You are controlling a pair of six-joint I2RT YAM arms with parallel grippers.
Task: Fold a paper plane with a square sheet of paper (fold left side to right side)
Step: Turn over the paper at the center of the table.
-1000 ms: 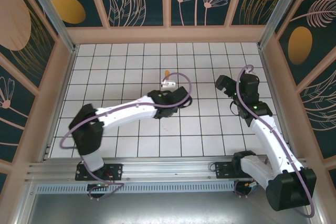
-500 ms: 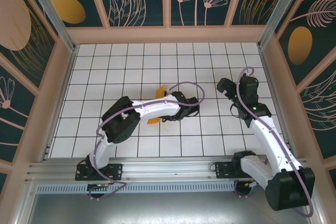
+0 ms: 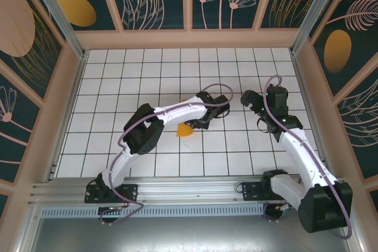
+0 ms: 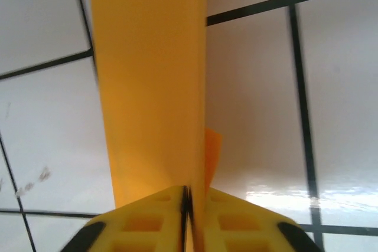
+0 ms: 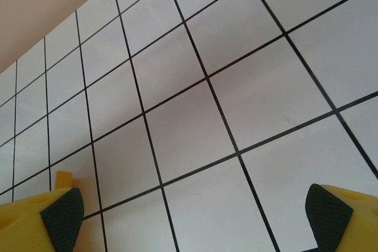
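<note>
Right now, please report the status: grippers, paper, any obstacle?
Left gripper shut on the orange paper. Right gripper open, empty, above the tiles. No obstacle seen near the paper.

From above, the left arm [image 3: 171,113] hides most of the orange paper [image 3: 185,130], so its shape cannot be told. At the left wrist it runs blurred off the top edge. The left end effector [image 4: 186,208] and right end effector [image 5: 195,219] are cropped at the bottom edges.
</note>
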